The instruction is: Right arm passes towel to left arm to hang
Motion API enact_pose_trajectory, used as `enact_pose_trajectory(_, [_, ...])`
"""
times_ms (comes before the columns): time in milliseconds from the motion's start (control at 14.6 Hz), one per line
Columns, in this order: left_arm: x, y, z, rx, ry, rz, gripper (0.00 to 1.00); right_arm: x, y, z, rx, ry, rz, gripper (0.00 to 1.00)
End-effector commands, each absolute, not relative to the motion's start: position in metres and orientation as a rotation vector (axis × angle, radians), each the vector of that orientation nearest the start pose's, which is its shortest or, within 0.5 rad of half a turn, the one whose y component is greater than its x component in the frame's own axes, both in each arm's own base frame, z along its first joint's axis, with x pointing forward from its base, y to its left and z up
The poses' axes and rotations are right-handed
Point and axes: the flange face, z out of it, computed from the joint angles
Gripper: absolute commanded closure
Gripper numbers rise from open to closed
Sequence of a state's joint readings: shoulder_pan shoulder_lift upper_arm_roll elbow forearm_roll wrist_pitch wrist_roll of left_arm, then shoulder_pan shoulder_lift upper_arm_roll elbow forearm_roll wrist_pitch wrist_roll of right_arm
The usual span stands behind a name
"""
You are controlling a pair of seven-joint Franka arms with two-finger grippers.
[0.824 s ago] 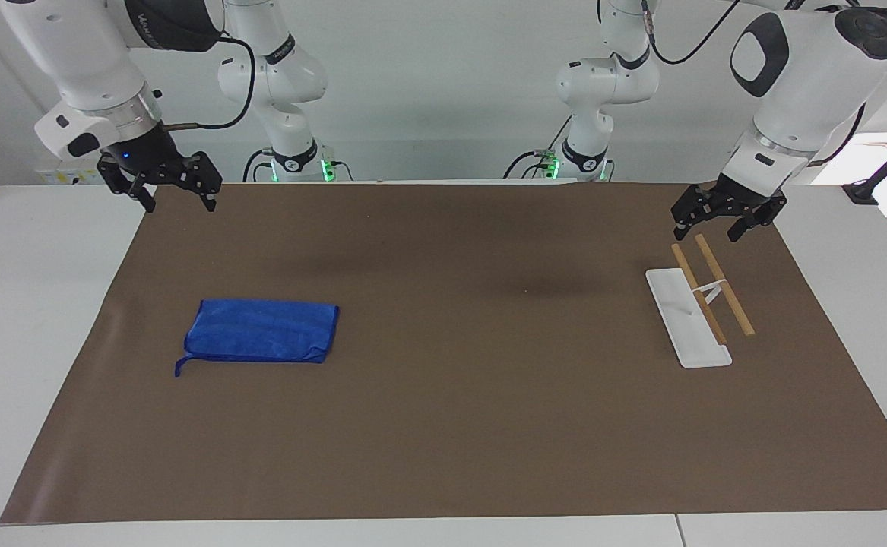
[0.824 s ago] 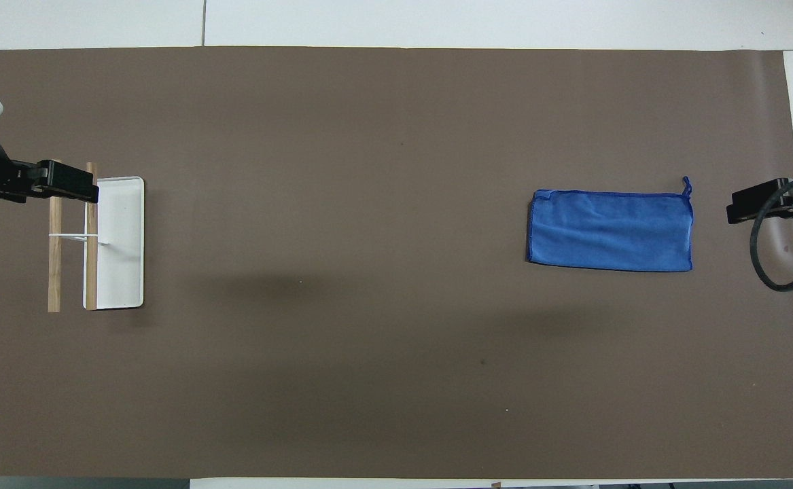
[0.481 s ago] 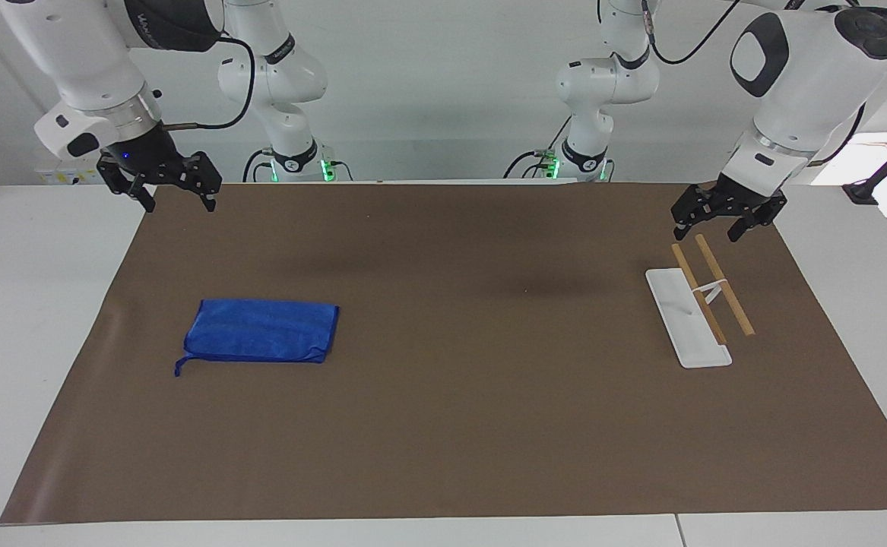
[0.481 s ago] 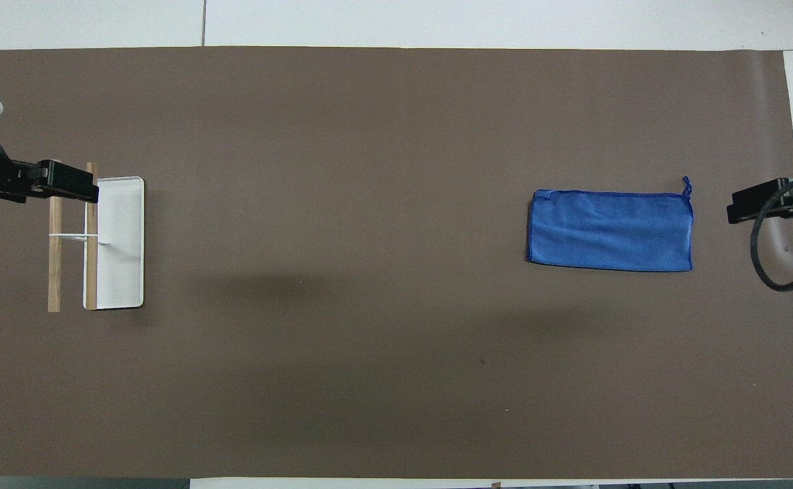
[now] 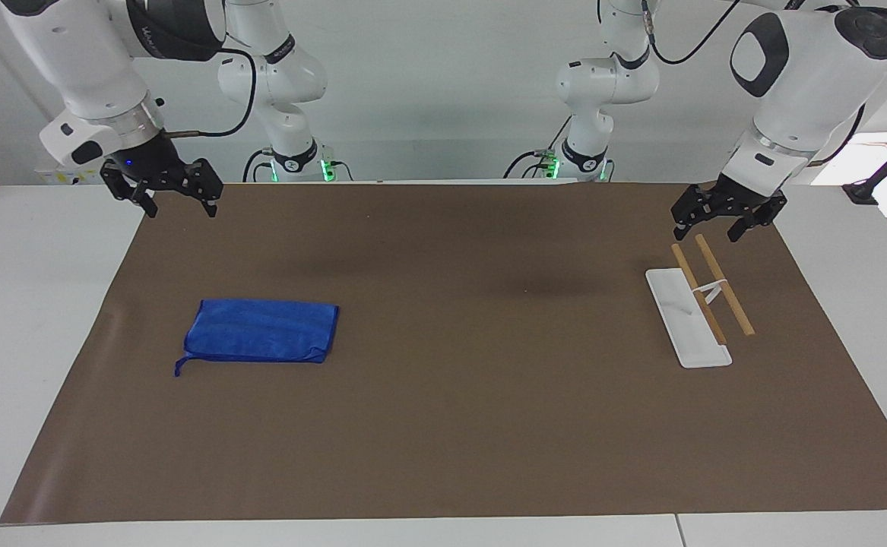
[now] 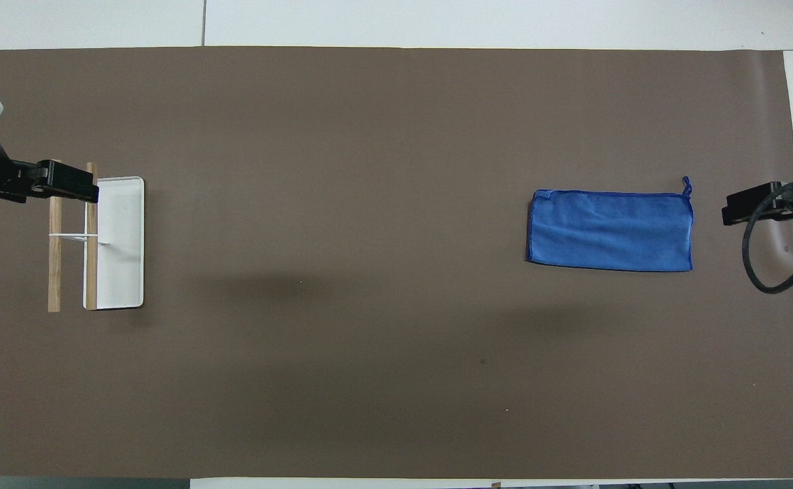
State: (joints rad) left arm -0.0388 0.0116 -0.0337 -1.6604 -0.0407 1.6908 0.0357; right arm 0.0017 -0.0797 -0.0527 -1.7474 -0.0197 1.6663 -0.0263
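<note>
First, from the camera facing the robots, you see a brown mat (image 5: pixel 458 365) covering most of a white table (image 5: pixel 33 304). The towel (image 5: pixel 262 331), a bright blue folded rectangle, lies flat on the mat toward the right arm's end of the table, its thin loop cord trailing from one corner. The right gripper (image 5: pixel 177 206) hangs in the air above the mat's edge at that end, a small blue light on it, its jaws spread and empty, well apart from the towel. The left gripper (image 5: pixel 707 228) hovers over the end of a small rack (image 5: pixel 698 304), a white base with two wooden bars, at the left arm's end; its jaws are spread too, holding nothing.

Next, from overhead, you see the towel (image 6: pixel 610 229) lying flat on the mat (image 6: pixel 396 339). The right gripper (image 6: pixel 749 207) just enters beside it, a black cable looping below. The left gripper (image 6: pixel 63 189) covers the ends of the rack's (image 6: pixel 121 244) wooden bars.
</note>
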Motion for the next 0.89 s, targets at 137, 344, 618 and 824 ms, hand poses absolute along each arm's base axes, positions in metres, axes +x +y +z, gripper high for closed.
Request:
enact_pose_trajectory(137, [0.562, -0.042, 0.593, -3.159, 0.169, -0.029, 0.0, 0.516, -0.058, 0.537, -3.154, -0.055, -0.184, 0.0])
enact_pose_trajectory(344, [0.562, -0.042, 0.591, -3.159, 0.169, -0.024, 0.0, 0.537, -0.066, 0.489, -3.154, -0.161, -0.154, 0.0])
enact_pose_trajectory(618, [0.562, -0.042, 0.592, -3.159, 0.169, -0.024, 0.0, 0.531, -0.054, 0.403, -3.1, -0.133, -0.225, 0.0])
enact_pose_trajectory(824, [0.562, -0.042, 0.591, -3.157, 0.169, -0.024, 0.0, 0.533, -0.046, 0.359, -3.109, -0.195, -0.276, 0.0])
